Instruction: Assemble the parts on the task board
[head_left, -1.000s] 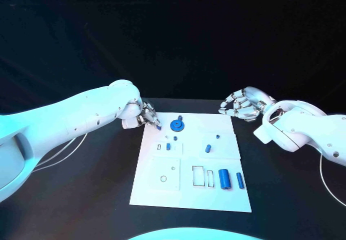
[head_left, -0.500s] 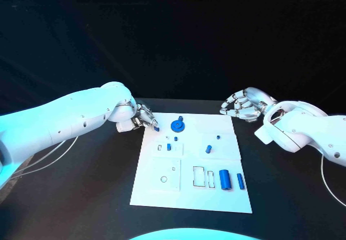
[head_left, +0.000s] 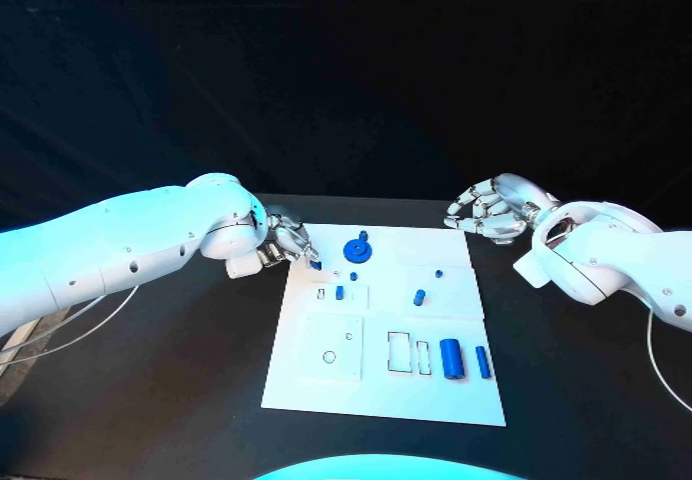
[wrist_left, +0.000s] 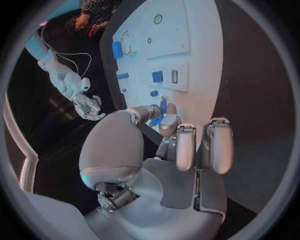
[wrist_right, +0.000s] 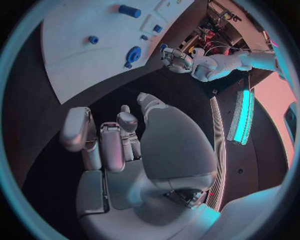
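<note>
head view left hand (head_left: 278, 243): pinches a small blue plastic peg (head_left: 315, 264) at the white task board (head_left: 382, 395) edge
right hand (head_left: 492, 211): fingers curled in, holding nothing
risk: peg probably slips from such a shallow pinch

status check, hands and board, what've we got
Left hand pinching a small blue part at the task board's far left corner. Right hand off the far right corner, fingers curled, holding nothing. Nothing in the way.

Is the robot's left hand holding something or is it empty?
Holding something: the left robot hand pinches a small blue part between its fingertips, at the edge of the white task board.
</note>
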